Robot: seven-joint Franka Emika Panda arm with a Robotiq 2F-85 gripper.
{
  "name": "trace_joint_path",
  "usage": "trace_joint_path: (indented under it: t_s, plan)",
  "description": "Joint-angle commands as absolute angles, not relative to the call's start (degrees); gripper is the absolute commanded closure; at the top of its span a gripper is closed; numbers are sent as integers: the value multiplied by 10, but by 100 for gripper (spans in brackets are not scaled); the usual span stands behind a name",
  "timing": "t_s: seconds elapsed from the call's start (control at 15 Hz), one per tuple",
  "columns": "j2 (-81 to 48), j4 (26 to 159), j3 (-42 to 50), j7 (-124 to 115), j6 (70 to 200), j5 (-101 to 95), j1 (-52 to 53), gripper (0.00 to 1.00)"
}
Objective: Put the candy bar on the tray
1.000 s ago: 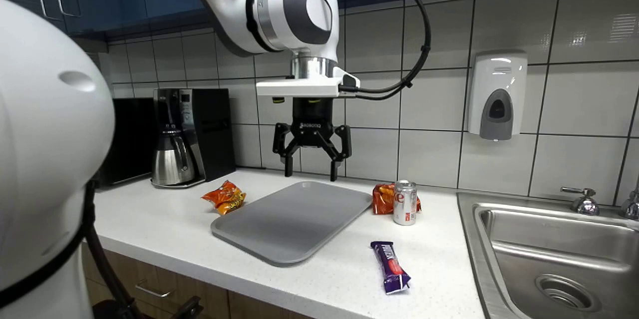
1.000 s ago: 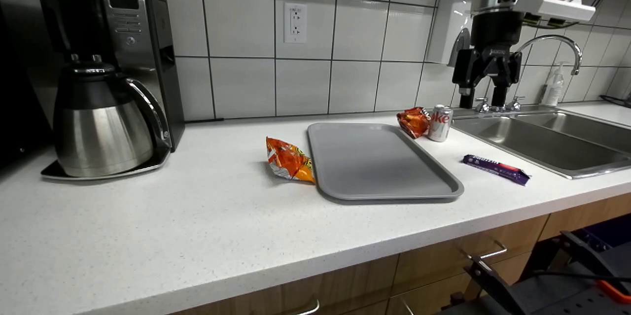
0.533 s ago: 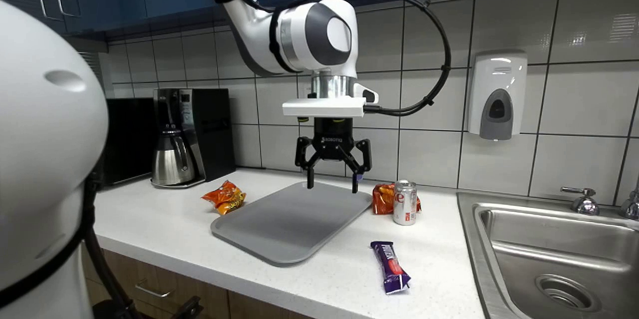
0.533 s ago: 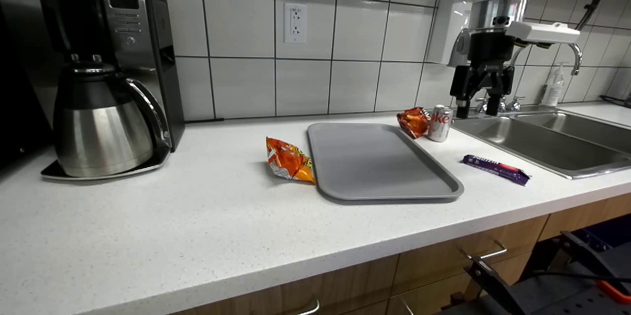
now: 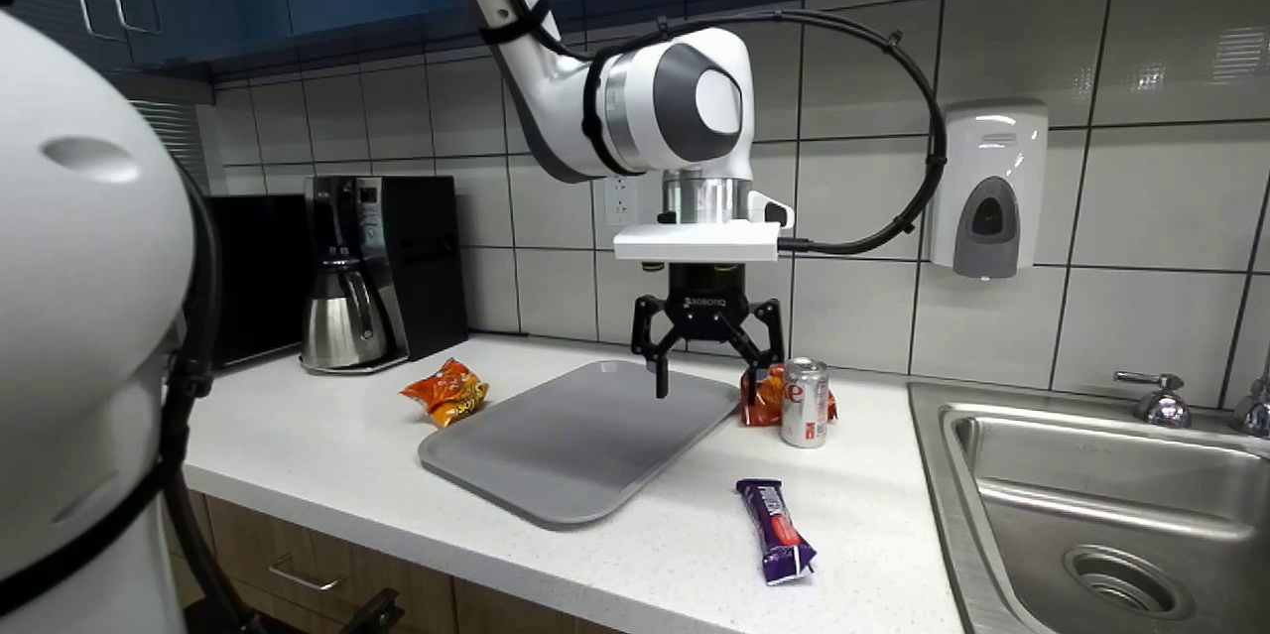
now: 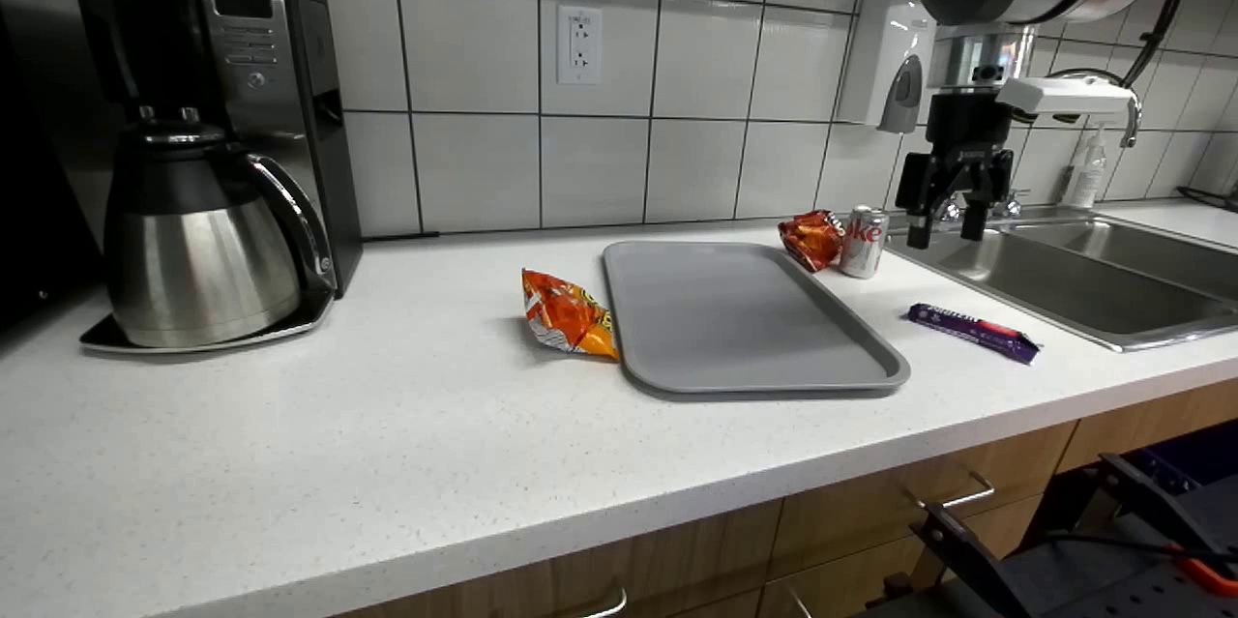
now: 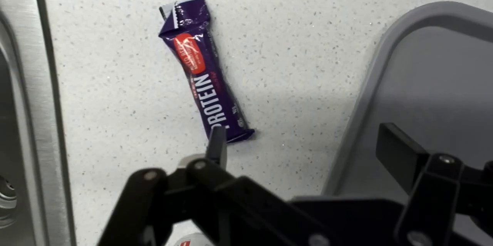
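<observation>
The candy bar is a purple wrapped bar with a red patch and lies flat on the white counter between the tray and the sink. It shows in both exterior views (image 5: 777,532) (image 6: 975,333) and in the wrist view (image 7: 204,72), where one fingertip overlaps its lower end. The grey tray (image 5: 585,445) lies flat with nothing on it; it also shows in an exterior view (image 6: 754,318) and at the right of the wrist view (image 7: 443,76). My gripper (image 5: 706,396) is open and empty, pointing down above the counter; it also shows in an exterior view (image 6: 946,241) and the wrist view (image 7: 302,138).
A silver can (image 5: 805,403) and an orange chip bag (image 5: 761,397) stand close to my gripper, right of the tray. Another orange chip bag (image 6: 569,314) lies at the tray's left edge. The steel sink (image 5: 938,475) is at the right, a coffee maker (image 5: 412,267) at the left.
My gripper has moved down in both exterior views, and to the right toward the can in one of them. It has stayed open. The candy bar and tray have not moved.
</observation>
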State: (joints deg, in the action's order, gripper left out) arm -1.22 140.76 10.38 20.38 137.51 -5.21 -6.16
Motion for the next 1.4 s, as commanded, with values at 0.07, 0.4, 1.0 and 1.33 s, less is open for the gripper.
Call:
trace_joint_path:
  t_s: [0.07,0.4,1.0,1.33]
  plan:
    - [-40,1384,107,233,1389,-87,-87,0]
    - [-65,1370,116,231,1393,-108,-104,0]
    - [-63,1378,112,219,1392,-97,-104,0]
    - [-63,1398,113,237,1426,-102,-107,0]
